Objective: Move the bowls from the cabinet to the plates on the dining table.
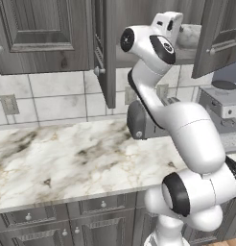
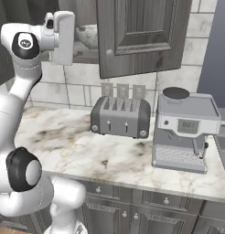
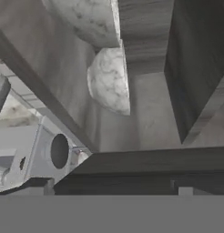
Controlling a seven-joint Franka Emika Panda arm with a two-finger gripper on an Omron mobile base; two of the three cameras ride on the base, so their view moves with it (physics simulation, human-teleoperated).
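My fingers [image 3: 111, 190] spread wide, holding nothing, raised at open cabinet [image 1: 106, 53]. Two marble bowls inside on shelf: one [image 3: 109, 81] ahead, other [image 3: 89, 19] just beside it. Toaster [image 2: 120, 116] and coffee machine [image 2: 185, 130] on counter [image 2: 87, 151] below.

2 bowls [image 3: 89, 20] [image 3: 109, 82], 1 toaster [image 2: 120, 116]

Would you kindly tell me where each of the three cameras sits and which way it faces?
Left base view: behind the arm, to its left, looking forward and down over the counter to the open cabinet.
Right base view: behind and to its right, facing the toaster and coffee machine; arm at left.
Hand view: on the hand, looking into the cabinet at two bowls.
Both base views share the arm, cabinet and toaster.
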